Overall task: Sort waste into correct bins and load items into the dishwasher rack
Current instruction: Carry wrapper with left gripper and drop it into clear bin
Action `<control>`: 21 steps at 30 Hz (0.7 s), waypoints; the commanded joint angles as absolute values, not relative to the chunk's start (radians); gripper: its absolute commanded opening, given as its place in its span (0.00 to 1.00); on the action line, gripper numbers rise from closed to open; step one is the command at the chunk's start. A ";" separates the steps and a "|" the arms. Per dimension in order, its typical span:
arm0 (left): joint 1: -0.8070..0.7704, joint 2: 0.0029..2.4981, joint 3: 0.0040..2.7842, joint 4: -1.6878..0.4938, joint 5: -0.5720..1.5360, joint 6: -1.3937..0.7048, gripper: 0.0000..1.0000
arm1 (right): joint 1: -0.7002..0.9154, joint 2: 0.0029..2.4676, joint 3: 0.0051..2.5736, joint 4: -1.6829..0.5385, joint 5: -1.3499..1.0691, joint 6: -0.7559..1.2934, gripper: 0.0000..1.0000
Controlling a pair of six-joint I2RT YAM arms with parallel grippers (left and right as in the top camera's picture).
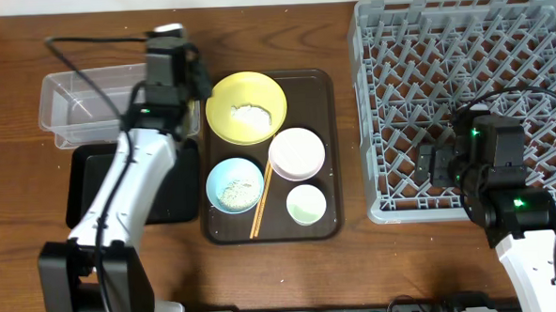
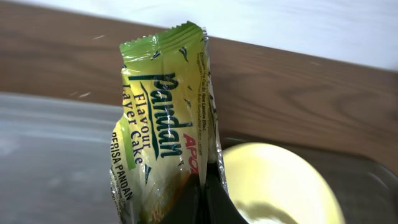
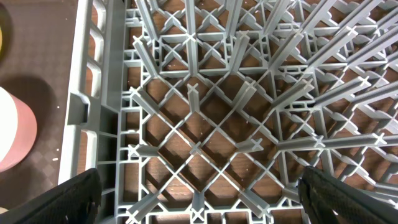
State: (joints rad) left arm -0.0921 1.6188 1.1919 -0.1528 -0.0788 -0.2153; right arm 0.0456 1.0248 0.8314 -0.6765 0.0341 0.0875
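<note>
Wooden table [image 1: 19,261], white wall [image 2: 311,25] behind it.
Your right gripper [image 3: 202,196] hangs spread apart over the grey dishwasher rack [image 1: 415,56]. Your left gripper [image 2: 208,190] is clamped on the glossy green-yellow pandan cake wrapper [image 2: 161,124], held upright between the clear tub [image 2: 50,162] and the yellow plate [image 2: 273,186].

L gripper [image 2: 204,196] jaws pinching wrapper [image 2: 158,118]; R gripper [image 3: 208,196] jaws spread wide.
</note>
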 commanded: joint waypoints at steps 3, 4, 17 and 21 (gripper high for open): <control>0.026 1.687 1.202 -0.150 -0.091 -0.305 0.07 | 0.053 1.021 0.851 -0.677 0.033 0.100 0.99; 0.038 1.698 1.202 -0.146 -0.091 -0.315 0.07 | 0.053 1.021 0.851 -0.677 0.033 0.100 0.99; 0.040 1.689 1.202 -0.089 0.070 -0.316 0.40 | 0.053 1.021 0.851 -0.677 0.033 0.100 0.99; -0.025 1.679 1.202 -0.149 0.172 -0.304 0.42 | 0.053 1.021 0.851 -0.674 0.033 0.100 0.99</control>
State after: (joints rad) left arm 0.0223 1.7088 1.1915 -0.1246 0.0578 -0.3138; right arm 0.0452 1.0248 0.8314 -0.6758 0.0338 0.0875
